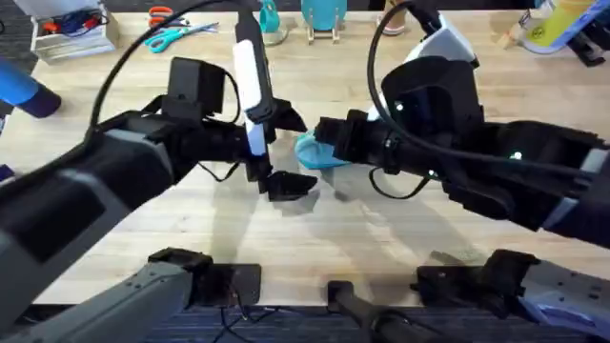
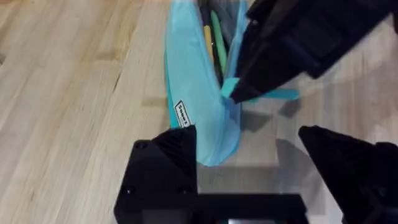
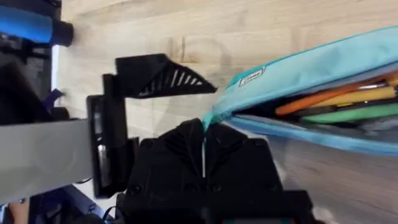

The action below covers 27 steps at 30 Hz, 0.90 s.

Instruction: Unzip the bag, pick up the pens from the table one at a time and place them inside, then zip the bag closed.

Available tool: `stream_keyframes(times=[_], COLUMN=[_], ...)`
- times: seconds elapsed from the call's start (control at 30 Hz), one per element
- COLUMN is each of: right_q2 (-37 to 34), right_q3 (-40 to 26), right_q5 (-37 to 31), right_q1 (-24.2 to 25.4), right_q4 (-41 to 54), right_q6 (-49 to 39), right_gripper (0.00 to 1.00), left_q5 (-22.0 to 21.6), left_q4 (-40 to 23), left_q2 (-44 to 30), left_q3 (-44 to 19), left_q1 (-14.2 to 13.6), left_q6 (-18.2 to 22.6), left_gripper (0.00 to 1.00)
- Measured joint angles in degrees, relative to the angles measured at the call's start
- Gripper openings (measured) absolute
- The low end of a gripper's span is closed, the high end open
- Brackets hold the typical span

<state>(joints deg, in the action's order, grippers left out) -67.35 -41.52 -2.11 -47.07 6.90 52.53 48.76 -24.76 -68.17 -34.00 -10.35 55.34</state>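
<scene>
The right gripper (image 3: 204,146) is seen pinched closed on the zipper end of the bag (image 3: 323,59). The left gripper (image 2: 249,165) is held wide, its fingers (image 2: 165,168) spread at the bag's end, one just beside the fabric. The bag is held above the table (image 1: 315,238) between the two arms, its mouth parted. The pens (image 3: 336,106), orange and green, are seen inside it. Both arms are extended low toward the table's middle.
</scene>
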Motion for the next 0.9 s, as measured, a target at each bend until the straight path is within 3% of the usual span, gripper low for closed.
stream_keyframes(times=[0.47, 0.8, 0.9], right_q2=[0.0, 0.0, 0.0], right_q3=[0.0, 0.0, 0.0], right_q5=[0.0, 0.0, 0.0], right_q1=[0.0, 0.0, 0.0], right_q4=[0.0, 0.0, 0.0], right_q6=[0.0, 0.0, 0.0], right_gripper=[0.03, 0.03, 0.03], left_q5=[1.7, 2.7, 2.7], left_q4=[11.8, 13.5, 13.5], left_q2=[-8.9, -8.9, -8.9], left_q3=[0.0, 0.0, 0.0], left_q1=[0.0, 0.0, 0.0], left_q6=[0.2, 0.2, 0.2], left_gripper=[0.995, 0.995, 0.854])
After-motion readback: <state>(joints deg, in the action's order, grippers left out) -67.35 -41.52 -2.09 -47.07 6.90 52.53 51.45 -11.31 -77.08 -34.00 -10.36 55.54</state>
